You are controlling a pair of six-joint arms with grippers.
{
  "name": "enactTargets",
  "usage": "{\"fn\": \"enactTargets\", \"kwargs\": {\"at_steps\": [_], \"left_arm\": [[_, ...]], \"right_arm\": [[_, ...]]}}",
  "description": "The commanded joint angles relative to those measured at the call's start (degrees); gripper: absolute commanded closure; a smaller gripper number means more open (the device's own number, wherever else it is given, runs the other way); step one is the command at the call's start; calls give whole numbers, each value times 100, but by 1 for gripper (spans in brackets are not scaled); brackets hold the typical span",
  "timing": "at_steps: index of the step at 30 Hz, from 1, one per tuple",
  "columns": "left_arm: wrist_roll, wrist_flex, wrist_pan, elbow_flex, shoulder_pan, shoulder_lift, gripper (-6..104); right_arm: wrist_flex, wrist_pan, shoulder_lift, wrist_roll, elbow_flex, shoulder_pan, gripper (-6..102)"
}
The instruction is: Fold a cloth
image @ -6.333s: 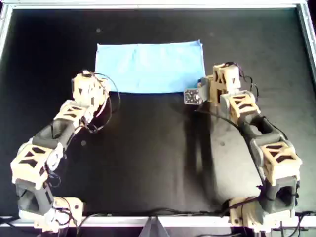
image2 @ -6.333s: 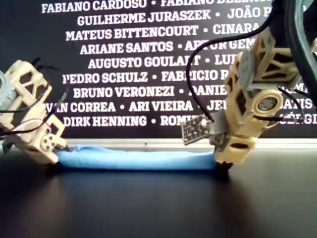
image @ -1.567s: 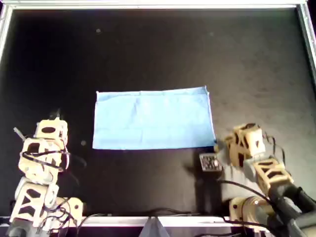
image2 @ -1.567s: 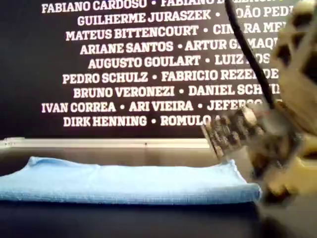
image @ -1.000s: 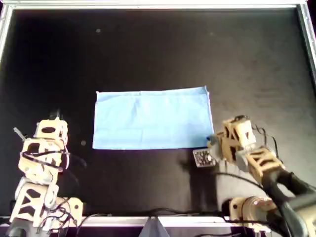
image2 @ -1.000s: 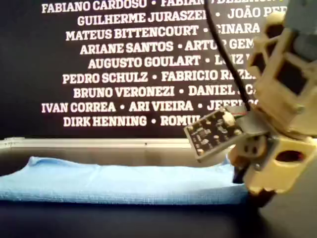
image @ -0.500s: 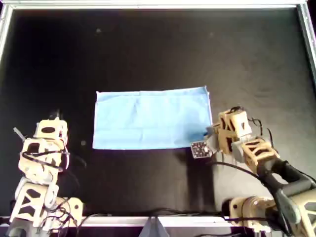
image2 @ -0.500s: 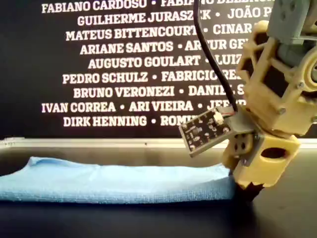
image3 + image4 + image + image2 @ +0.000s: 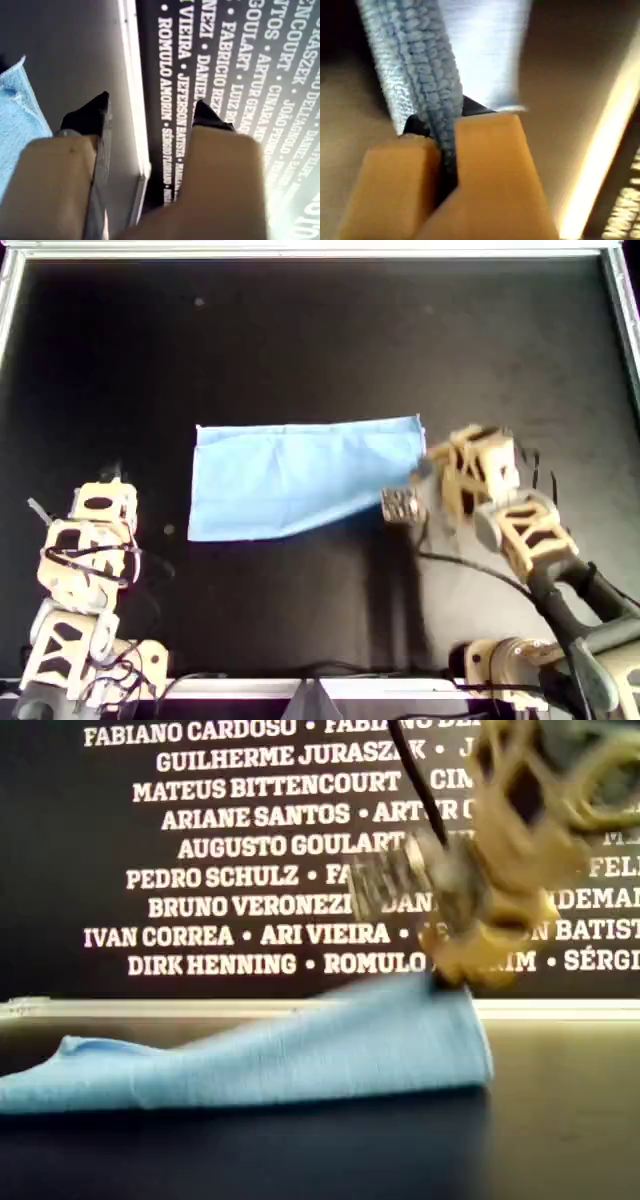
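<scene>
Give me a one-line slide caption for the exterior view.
Right gripper lifts one corner of the light blue cloth off the black table, the rest lying flat.

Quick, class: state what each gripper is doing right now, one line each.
Left gripper: open, holding nothing.
Right gripper: shut on the cloth, pinching its edge and lifting one corner.

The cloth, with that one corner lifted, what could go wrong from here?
1. The right end effector pinches only the edge of the cloth; it may slip out as the corner rises.
2. Only that corner is held while the left end effector is open and off the cloth, so the sheet may drag or fold crooked.
</scene>
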Motion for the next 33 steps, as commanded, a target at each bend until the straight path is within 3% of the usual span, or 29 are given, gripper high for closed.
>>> {"fn": "enactTargets", "kwargs": {"at_steps": [1, 9, 19, 33], "left_arm": [[-9, -9, 26, -53, 53, 114, 40], [9, -9, 26, -53, 53, 114, 40], [-53, -9, 26, -53, 53, 114, 40], [-62, -9, 26, -53, 53, 114, 40]], "right_arm": [[-132, -53, -114, 132, -1011, 413, 95], [-132, 44, -1916, 176, -2751, 1863, 95], [-132, -35, -3727, 167, -5520, 2575, 95], [-132, -26, -5520, 158, -7822, 3516, 95]]}}
